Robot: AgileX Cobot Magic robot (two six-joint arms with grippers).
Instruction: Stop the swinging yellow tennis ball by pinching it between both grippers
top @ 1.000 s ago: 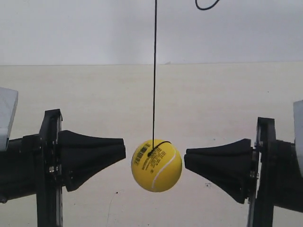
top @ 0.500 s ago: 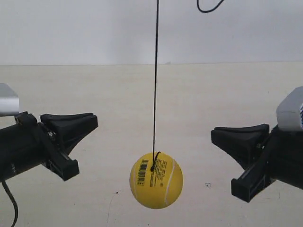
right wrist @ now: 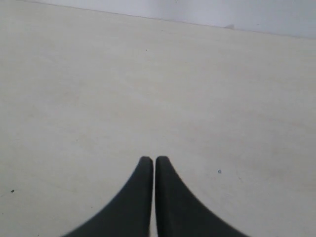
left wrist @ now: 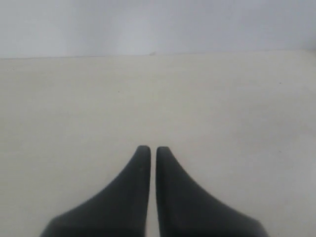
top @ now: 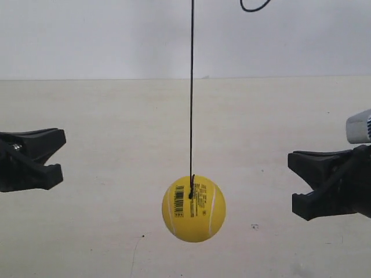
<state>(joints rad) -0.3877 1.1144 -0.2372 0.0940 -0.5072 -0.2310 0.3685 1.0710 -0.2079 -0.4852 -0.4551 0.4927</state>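
Left gripper (left wrist: 149, 148) and right gripper (right wrist: 149, 159) are both clenched, empty — well apart from the yellow tennis ball (top: 193, 208) hanging on its string (top: 191, 87) between them. Best bring both in level, together, at mid-height.

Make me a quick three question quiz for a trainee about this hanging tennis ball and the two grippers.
1. True or false: the yellow tennis ball is touching the left gripper or the right gripper.
2. Multiple choice: what does the ball hang from? A, a thin black string. B, a metal chain. C, a white ribbon.
3. Fill in: both grippers are shut on ____.
Key: 1 false, the ball hangs apart from both; 2 A; 3 nothing.
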